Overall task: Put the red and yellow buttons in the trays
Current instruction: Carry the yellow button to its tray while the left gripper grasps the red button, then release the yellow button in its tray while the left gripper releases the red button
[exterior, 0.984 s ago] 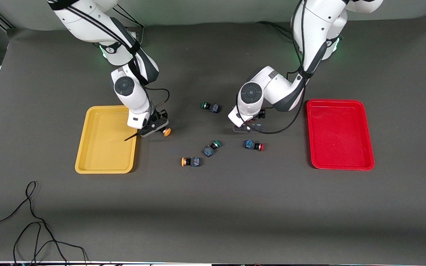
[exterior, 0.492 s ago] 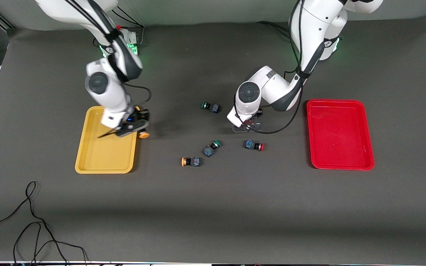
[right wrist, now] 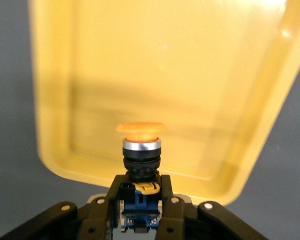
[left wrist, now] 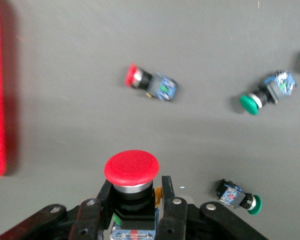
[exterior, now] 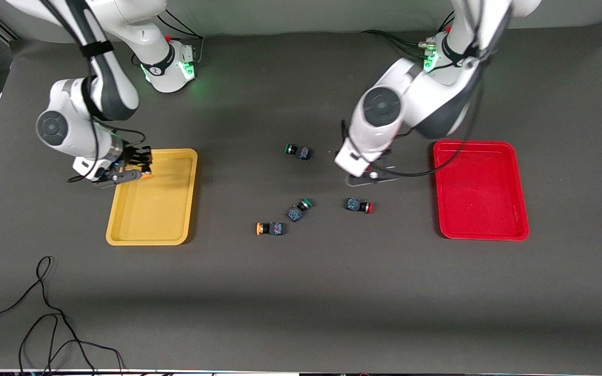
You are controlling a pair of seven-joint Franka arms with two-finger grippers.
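Observation:
My left gripper is shut on a red button, cap outward, held over the table between the loose buttons and the red tray. My right gripper is shut on a yellow button and hangs over the corner of the yellow tray that lies toward the robots' bases; in the front view the gripper is at that corner. A second red button and a second yellow button lie on their sides mid-table.
Two green-capped buttons lie among the loose ones. A black cable coils on the table near the front camera at the right arm's end. Both trays hold nothing.
The left gripper closed on the red button and lifted it off the table. The right arm carried the yellow button from beside the yellow tray across to its corner at the right arm's end.

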